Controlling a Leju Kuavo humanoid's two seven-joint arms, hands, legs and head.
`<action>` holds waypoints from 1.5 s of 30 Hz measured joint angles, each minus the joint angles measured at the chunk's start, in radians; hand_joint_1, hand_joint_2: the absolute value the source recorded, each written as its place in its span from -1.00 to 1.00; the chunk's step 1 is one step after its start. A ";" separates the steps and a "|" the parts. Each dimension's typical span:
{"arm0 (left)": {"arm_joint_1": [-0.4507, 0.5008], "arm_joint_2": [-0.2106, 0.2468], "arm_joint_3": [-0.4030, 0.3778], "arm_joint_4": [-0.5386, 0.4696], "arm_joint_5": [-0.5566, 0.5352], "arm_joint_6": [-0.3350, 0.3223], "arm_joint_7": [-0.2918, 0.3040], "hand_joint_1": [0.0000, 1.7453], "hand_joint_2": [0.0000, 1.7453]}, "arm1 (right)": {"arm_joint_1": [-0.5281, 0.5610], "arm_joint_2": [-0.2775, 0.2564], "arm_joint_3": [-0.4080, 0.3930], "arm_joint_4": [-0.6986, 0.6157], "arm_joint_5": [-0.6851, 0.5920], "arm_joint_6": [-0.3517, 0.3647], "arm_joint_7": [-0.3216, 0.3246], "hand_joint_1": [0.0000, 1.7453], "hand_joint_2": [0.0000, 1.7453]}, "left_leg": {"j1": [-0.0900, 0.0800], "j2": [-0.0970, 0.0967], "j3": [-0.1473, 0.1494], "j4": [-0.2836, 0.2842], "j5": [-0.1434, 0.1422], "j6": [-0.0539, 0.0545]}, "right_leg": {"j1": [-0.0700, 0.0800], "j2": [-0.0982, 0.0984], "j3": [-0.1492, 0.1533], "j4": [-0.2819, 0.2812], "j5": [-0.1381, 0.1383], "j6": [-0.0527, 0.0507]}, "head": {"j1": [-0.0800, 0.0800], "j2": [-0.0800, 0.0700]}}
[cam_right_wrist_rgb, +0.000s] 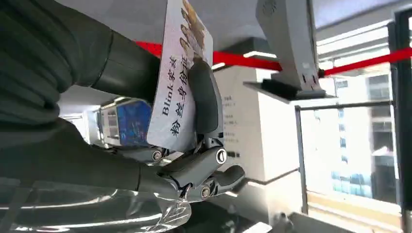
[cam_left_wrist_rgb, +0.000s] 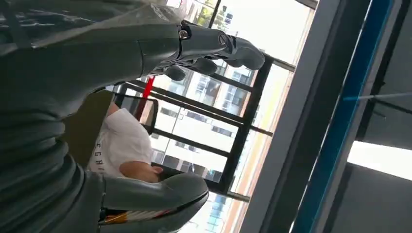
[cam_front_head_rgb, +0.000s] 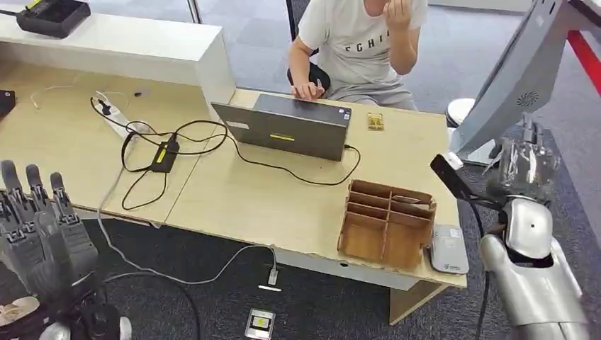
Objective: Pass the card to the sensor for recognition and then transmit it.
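**Card in the right hand, not yet at the sensor**

The right hand grasps the card, a white card with printed text, pinched between thumb and fingers. In the head view that hand is raised off the right end of the desk, beyond its edge, near a grey angled stand. The left hand is low at the near left, fingers spread and holding nothing.

The sensor is most likely the small white reader at the desk's near right corner, just beside the wooden organiser. To do the step well, I judge the hand should come down and inward, turn the card's face flat toward the reader's top, and hold it steady just above. The pinch covers only part of the card, so a slow wrist turn guards against slipping.

The organiser has several open compartments; a flat pale item seems to lie in a far one, though what it is cannot be told. A person sits behind the laptop, likely the one to receive the card
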 joint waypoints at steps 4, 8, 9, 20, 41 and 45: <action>-0.006 -0.001 -0.005 0.012 -0.008 0.008 0.000 -1.00 1.00 | -0.068 0.048 0.039 0.000 0.009 -0.008 -0.010 1.00 1.00 | 0.000 0.000 -0.001 0.000 0.000 0.000 | 0.000 0.000 -0.001 0.000 0.000 0.000 | 0.000 0.000; -0.008 -0.002 -0.014 0.014 -0.016 0.029 0.000 -1.00 1.00 | -0.135 0.114 0.082 0.027 0.004 -0.029 -0.030 1.00 1.00 | 0.000 0.000 -0.002 0.000 0.000 -0.001 | 0.000 0.000 -0.002 0.000 0.000 0.000 | 0.000 0.000; -0.009 -0.002 -0.016 0.014 -0.016 0.032 0.000 -1.00 1.00 | -0.149 0.127 0.088 0.033 0.004 -0.029 -0.030 1.00 1.00 | 0.000 0.000 -0.001 0.000 0.000 -0.001 | 0.000 0.000 -0.002 0.000 0.000 0.000 | 0.000 0.000; 0.012 -0.002 -0.024 0.004 -0.047 0.098 0.000 -1.00 1.00 | -0.281 0.257 0.190 0.169 -0.026 -0.055 -0.049 1.00 1.00 | 0.001 -0.001 -0.002 0.000 0.000 -0.001 | 0.001 -0.001 -0.002 0.001 0.000 0.000 | 0.000 0.000; 0.117 -0.011 -0.014 -0.066 -0.052 0.117 0.000 -1.00 1.00 | -0.328 0.306 0.299 0.386 0.004 0.024 0.016 1.00 1.00 | 0.001 -0.001 -0.002 0.000 0.000 -0.001 | 0.001 -0.001 -0.003 0.000 0.000 0.000 | 0.000 0.000; 0.122 -0.014 -0.011 -0.066 -0.048 0.098 0.000 -1.00 1.00 | -0.328 0.297 0.305 0.406 0.008 0.022 0.032 -1.00 1.00 | 0.001 -0.001 -0.002 0.000 0.000 -0.001 | 0.001 -0.001 -0.003 0.000 0.000 0.000 | 0.000 0.000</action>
